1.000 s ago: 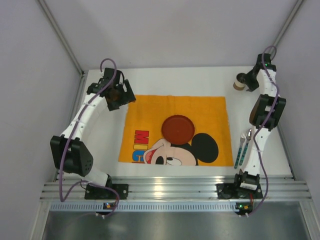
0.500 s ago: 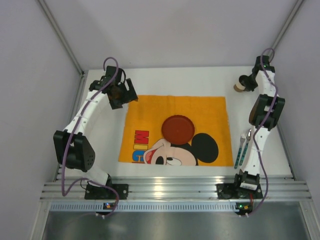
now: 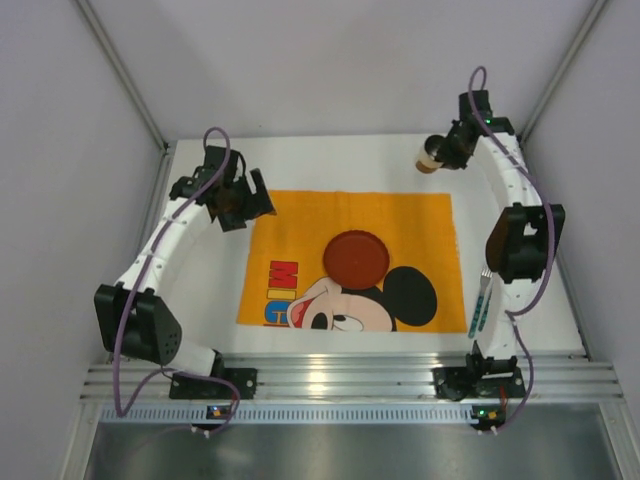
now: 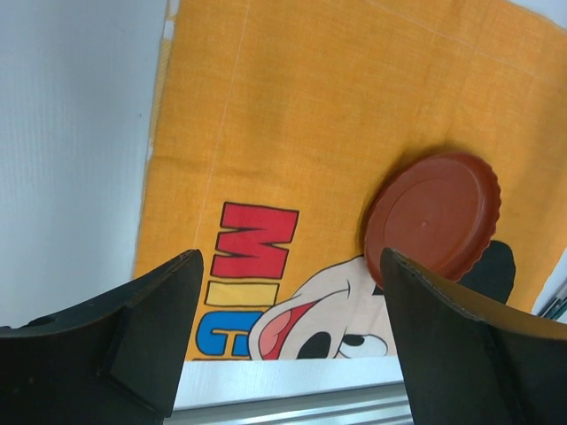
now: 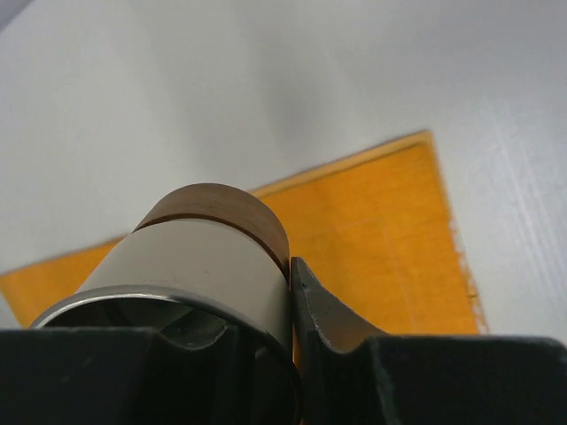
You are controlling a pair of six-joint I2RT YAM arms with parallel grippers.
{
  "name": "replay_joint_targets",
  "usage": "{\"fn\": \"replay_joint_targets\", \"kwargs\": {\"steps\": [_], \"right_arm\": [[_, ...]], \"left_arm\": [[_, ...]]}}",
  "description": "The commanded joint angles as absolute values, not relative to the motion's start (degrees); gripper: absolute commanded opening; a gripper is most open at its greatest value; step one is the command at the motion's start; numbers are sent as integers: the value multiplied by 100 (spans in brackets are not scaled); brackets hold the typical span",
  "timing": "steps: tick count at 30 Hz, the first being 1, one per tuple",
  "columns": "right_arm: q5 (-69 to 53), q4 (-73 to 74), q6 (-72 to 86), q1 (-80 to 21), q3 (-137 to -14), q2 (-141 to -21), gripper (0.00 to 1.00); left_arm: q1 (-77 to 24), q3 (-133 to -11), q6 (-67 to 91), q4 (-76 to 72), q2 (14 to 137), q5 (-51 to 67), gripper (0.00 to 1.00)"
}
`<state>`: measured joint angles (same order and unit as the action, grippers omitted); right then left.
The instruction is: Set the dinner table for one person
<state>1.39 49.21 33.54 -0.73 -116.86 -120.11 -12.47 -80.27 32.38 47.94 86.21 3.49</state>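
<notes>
The white desk [image 3: 330, 160] fills the floor of the top view, with its ribbed rail [image 3: 350, 380] along the 6 o'clock edge. An orange Mickey Mouse placemat [image 3: 400, 215] lies in the middle of it, and a brown-red plate [image 3: 355, 257] rests on the placemat. From the plate, the left claw [image 4: 288, 266] is at 10 o'clock, over the placemat's corner, with its jaws spread wide and nothing between them. The right claw [image 3: 437, 157] is at 1 o'clock and grips a beige cup [image 5: 208, 257] with a brown end. Two teal-handled pieces of cutlery [image 3: 478, 312] lie on the desk at 4 o'clock, just beside the placemat.
</notes>
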Motion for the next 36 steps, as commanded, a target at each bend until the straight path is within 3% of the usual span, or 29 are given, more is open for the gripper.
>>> {"fn": "replay_joint_targets", "kwargs": {"steps": [1,17,20,21,25,30,36], "right_arm": [[79,4966,3164,-614,-11040,-11655,0],[1345,5133,2918,-1055,-10187,-12040,0],[1336,5080,2909,-1116,-10047,-12076,11],[1336,5037,2909,-1134,-10002,-12067,24],[1240,4913,2857,-1143,-9844,-11989,56],[1195,4939,2751,-1116,-9861,-11673,72],[1195,5238,2707,-897,-9958,-10434,78]], "left_arm": [[-1222,-7674,3225,4614,8034,518,86],[-1222,-6452,3454,4922,6241,615,86],[-1222,-6372,3489,4975,6135,624,86],[-1222,-6363,3489,4983,6117,624,86],[-1222,-6328,3446,4992,6108,642,86],[-1222,-6372,3314,5001,6187,729,86],[-1222,-6355,3191,4887,6267,931,86]]}}
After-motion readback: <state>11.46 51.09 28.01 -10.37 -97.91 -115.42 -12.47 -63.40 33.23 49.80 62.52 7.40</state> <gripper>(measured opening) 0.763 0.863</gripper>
